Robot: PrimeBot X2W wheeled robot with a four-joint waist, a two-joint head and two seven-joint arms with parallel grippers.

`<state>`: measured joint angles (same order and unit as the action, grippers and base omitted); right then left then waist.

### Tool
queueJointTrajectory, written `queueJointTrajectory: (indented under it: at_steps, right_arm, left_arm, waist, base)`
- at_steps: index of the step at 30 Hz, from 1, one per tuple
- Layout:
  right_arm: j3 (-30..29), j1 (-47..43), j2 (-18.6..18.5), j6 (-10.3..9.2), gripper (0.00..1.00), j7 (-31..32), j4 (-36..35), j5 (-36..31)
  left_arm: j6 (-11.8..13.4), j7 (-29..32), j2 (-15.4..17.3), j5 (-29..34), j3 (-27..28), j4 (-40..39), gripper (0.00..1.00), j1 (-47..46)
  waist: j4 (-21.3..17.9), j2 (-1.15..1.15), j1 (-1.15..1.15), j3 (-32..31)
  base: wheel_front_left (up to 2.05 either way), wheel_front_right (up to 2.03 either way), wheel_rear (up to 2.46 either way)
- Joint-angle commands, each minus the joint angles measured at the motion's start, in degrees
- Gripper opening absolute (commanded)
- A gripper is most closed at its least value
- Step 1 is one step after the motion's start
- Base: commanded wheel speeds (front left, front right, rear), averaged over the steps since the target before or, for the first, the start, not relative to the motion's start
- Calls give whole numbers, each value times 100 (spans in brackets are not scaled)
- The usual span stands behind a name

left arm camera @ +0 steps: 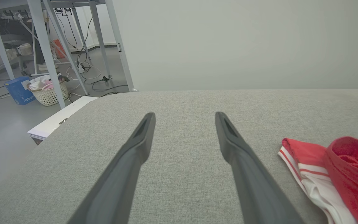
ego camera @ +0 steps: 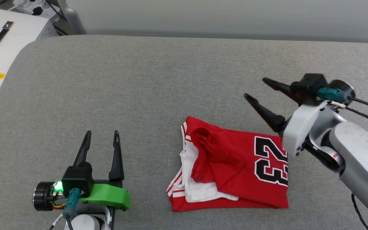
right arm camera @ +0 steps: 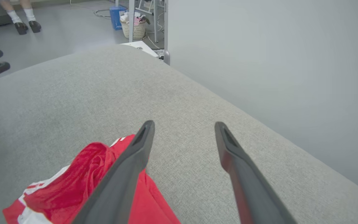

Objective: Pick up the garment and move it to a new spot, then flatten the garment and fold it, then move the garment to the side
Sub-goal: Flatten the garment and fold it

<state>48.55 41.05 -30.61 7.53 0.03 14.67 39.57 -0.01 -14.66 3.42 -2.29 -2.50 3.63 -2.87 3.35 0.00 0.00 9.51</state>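
1. Roughly lower centre of the head view, one garment lies folded: red fabric, white sleeve, black "23".
2. One grey woven cushion bears it.
3. Two grippers, the left gripper and the right gripper: dark, tapered, jaws spread wide, empty.

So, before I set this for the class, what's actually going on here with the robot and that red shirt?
A two-armed robot is working on a red "23" jersey, which lies folded into a rough rectangle on the grey padded surface. The right hand hangs open by the jersey's far right corner, with nothing between its fingers. The left hand sits open over bare padding, well apart from the jersey. Neither hand holds it.
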Motion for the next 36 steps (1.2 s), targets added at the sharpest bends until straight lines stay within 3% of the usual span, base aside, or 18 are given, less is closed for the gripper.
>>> queueJointTrajectory:
  at_steps: [1, 8, 12, 17, 25, 36]
  right_arm:
    - [-252, -228, 46, -4, 100, -236, 35, -174]
    - [-2299, -1284, 502, -4, 100, -1236, 217, -1444]
    - [-3427, -1957, 1003, -4, 100, -1421, 34, -2138]
    - [-4322, -2772, 1626, -4, 100, -1490, -510, -2724]
    - [-4869, -3708, 2294, -4, 100, -1501, -1073, -3174]
    - [-4943, -4400, 2525, -4, 100, -1502, -1290, -3363]
  left_arm:
    - [-25, -34, 7, 49, 18, -18, 100, 84]
    - [-46, -34, 30, 80, 45, -61, 100, 194]
    - [-51, -34, 30, 86, 49, -90, 100, 248]
    - [-61, -34, 31, 83, 53, -138, 100, 346]
    - [-93, -34, 26, 45, 54, -187, 100, 504]
    - [-119, -34, 19, 49, 35, -114, 100, 601]
  waist:
    - [-158, 0, 0, -148]
    - [-320, 0, 0, -313]
    - [-346, 0, 0, -392]
    - [-359, 0, 0, -486]
    - [-320, 0, 0, -606]
    - [-242, 0, 0, -653]
  base:
    - [0, 0, 0]
    - [0, 0, 0]
    - [0, 0, 0]
    - [0, 0, 0]
    - [0, 0, 0]
    - [0, 0, 0]
